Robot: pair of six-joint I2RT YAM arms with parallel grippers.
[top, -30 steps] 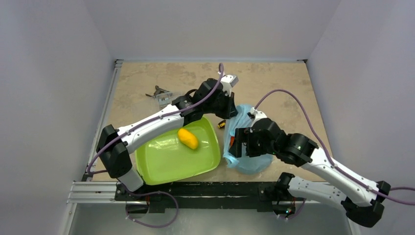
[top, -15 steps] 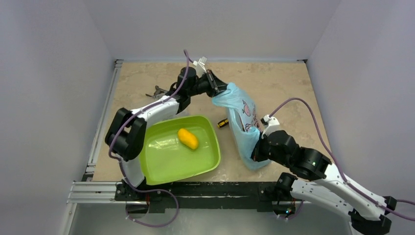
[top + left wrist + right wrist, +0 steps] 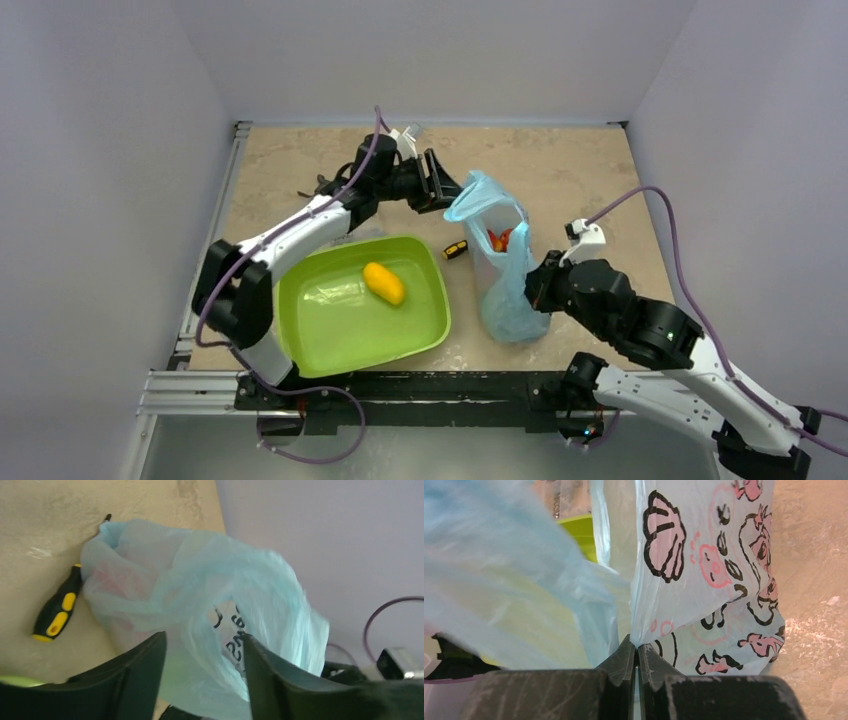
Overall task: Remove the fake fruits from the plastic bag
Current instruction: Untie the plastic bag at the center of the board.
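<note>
Top view, 12 o'clock taken as the far edge of the table (image 3: 580,180).

- The plastic bag (image 3: 505,295) stands upright on the table at 3 o'clock of the green tray (image 3: 330,325), close to it but apart. Its mouth is agape, facing up.
- The fake fruits (image 3: 498,240) are inside the bag. You can see only red and orange shapes through the mouth, so no count is possible.
- Your left gripper (image 3: 443,192) sits at 10 o'clock of the bag's mouth, just beside the rim. Its jaws are parted. The left wrist view shows bag film in the gap, but you cannot tell whether it touches them.
- Your right gripper (image 3: 634,650) is at 3 o'clock of the bag, high on its side. Its jaws are clenched on a fold of printed film.
- An orange-yellow oval fruit (image 3: 384,283) lies in the tray.
- A black-and-yellow screwdriver (image 3: 455,250) lies on the table at 9 o'clock of the bag, between the bag and the tray's far right corner.
</note>
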